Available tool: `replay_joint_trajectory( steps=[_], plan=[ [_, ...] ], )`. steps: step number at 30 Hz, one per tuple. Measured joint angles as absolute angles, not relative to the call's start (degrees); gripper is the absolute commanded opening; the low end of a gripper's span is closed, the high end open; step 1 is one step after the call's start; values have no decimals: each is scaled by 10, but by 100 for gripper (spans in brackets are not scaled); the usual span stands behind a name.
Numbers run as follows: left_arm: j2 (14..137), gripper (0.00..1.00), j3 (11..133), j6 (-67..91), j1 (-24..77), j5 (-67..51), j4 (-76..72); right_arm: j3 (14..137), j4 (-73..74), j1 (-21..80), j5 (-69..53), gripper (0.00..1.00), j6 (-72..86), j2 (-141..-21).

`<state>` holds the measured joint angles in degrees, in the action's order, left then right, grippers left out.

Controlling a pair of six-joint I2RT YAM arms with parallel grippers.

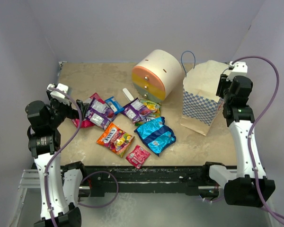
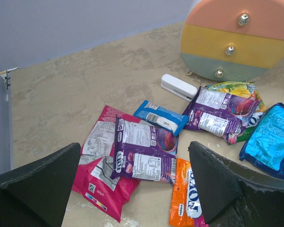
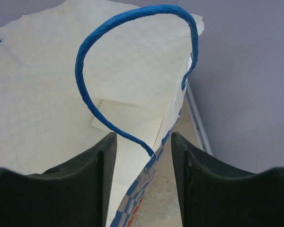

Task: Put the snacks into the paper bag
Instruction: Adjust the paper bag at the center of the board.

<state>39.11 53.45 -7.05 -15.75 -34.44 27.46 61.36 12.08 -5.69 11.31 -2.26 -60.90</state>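
The desk (image 1: 194, 151) is a mottled beige slab, and on its right side stands the paper bag (image 1: 201, 97): stiff tan kraft, upright, mouth open, with a blue-white checked band. My right tool (image 3: 143, 142) sits at its top rim with the fingers somewhat apart, the bag's far wall edge and the foot of the blue cord handle (image 3: 132, 28) running between them. I can't see either finger pressing the paper, so I judge it poised to steady the bag, not yet gripping. The cream round drawer unit (image 1: 156, 75) stands upright behind the heap (not my concern). The snacks (image 1: 154, 135) are all out on the desk, none in the bag, spread from the middle leftwards, so the bag lies well to their right. My left arm is plainly the nearer one. My left tool (image 2: 135, 151) hangs over the left end of the heap with its fingers spread wide and holding nothing. Straight below the gap lies a purple packet (image 2: 144, 156), flat, glossy and crinkled, overlapping a pink one (image 2: 102, 182). It looks almost square, so I'd come straight down and pinch its puffed middle. Slick foil may slide. A small white stick (image 2: 179, 86) lies beyond.
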Motion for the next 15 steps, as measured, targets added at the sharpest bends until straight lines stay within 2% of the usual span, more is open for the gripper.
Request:
replay_joint_trajectory(
  steps=[4, 11, 15],
  plan=[
    [391, 99, 535, -77, -157, -345, 276, 614, 115, -57, 114, 39, -27, -631],
    [403, 99, 535, -103, -157, -353, 290, 617, 114, -57, 109, 15, -44, -638],
    [407, 99, 535, -107, -157, -360, 294, 623, 120, -57, 84, 5, -49, -638]
  ],
)
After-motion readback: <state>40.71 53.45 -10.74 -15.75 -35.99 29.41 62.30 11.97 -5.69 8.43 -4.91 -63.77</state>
